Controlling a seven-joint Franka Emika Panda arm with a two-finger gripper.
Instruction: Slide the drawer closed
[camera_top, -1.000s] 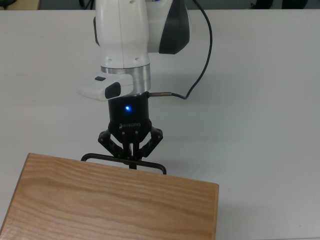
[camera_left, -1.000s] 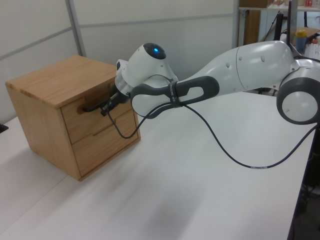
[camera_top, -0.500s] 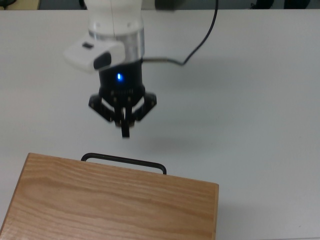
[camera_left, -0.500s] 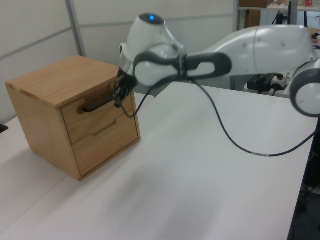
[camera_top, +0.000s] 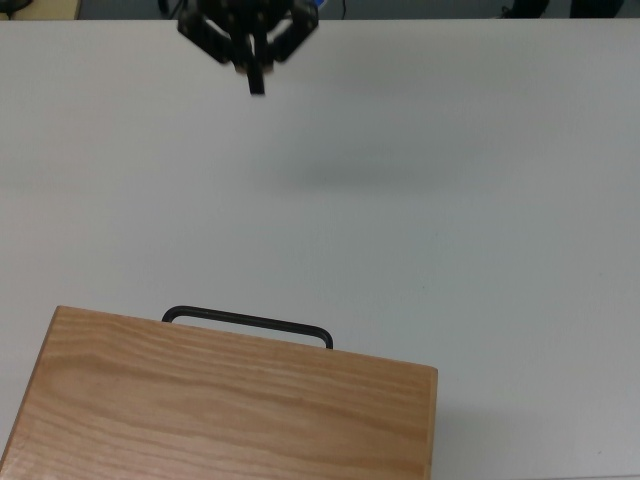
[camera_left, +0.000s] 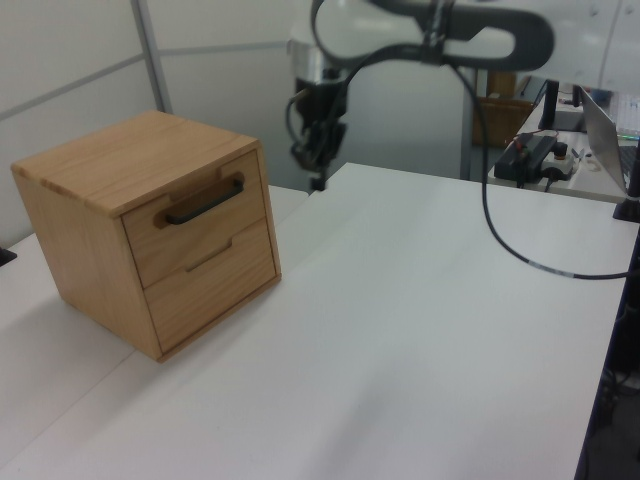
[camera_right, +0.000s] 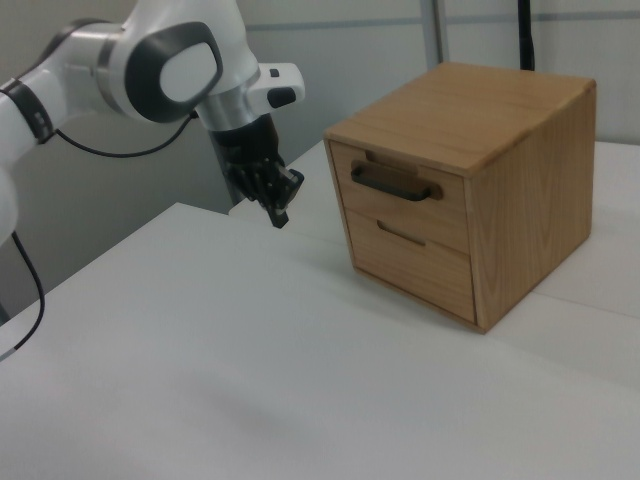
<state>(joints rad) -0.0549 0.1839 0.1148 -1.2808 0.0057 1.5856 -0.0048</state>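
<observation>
At the top of the wooden cabinet, the drawer sits fully home, its front panel flush with the panel of the lower drawer beneath it and its black bar handle standing free of anything. In the top view only that handle peeks out past the grained cabinet top, with no tray showing beyond the edge. A second ago the gripper was pressed right against the handle; half a second ago it had lifted clear; now it hangs well apart from the cabinet, raised above the white table near the top view's upper edge. Its fingers are drawn together to a narrow point and grip nothing, as the right view's gripper also shows. Judging by the flush front and the arm's retreat, the push looks finished and the closing done, with the arm simply pulling away to a resting pose
</observation>
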